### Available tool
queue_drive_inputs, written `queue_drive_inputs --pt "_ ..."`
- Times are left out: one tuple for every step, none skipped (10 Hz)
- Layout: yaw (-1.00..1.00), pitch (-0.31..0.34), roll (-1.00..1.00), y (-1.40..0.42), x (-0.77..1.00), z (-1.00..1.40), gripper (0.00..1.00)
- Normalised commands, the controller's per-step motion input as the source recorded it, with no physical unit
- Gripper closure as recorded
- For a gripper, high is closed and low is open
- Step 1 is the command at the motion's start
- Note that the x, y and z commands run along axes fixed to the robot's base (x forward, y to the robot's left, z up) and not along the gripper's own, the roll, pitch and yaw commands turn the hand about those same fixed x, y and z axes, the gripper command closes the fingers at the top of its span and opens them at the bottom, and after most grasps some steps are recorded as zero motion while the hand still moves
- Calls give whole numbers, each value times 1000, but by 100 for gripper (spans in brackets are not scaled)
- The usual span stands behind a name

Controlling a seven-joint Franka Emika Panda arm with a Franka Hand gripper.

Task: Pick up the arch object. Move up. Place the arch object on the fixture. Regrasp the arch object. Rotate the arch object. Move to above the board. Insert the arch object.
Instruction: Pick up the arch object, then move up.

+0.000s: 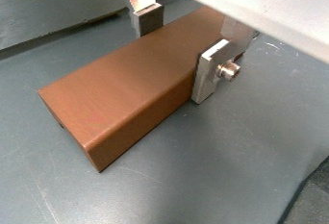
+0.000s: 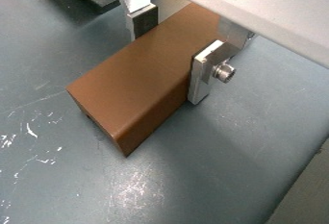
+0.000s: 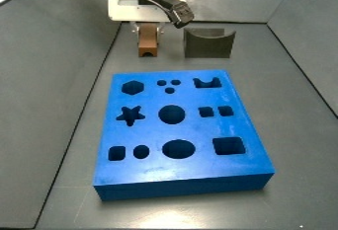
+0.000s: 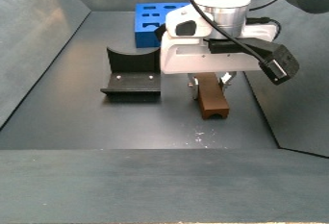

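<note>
Gripper (image 1: 180, 43) clamped on arch object (image 1: 135, 98) (lying on floor); fixture (image 3: 208, 43) beside.

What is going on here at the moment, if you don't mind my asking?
The Franka arm's pincer is down at the arch object, an orange-brown block lying on the grey floor, with one finger on each long side. Whether the pads are already pressing is hard to tell. The fixture stands beside it, and the blue board waits nearby.
</note>
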Motion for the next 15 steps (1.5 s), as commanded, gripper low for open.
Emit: queue_drive_inputs --pt "0 0 0 0 0 0 100" --pt "0 0 0 0 0 0 100" --pt "0 0 0 0 0 0 100" --pt "0 0 0 0 0 0 100" --pt "0 0 0 0 0 0 100" --pt "0 0 0 0 0 0 100" --pt "0 0 0 0 0 0 100" --pt "0 0 0 0 0 0 100" --pt "0 0 0 0 0 0 100" --pt "0 0 0 0 0 0 100" --pt "0 0 0 0 0 0 100" --pt "0 0 0 0 0 833 100" --pt "-28 14 11 45 -49 775 100" --pt "-39 5 31 34 -57 636 100" --pt "-38 12 44 18 -48 506 100"
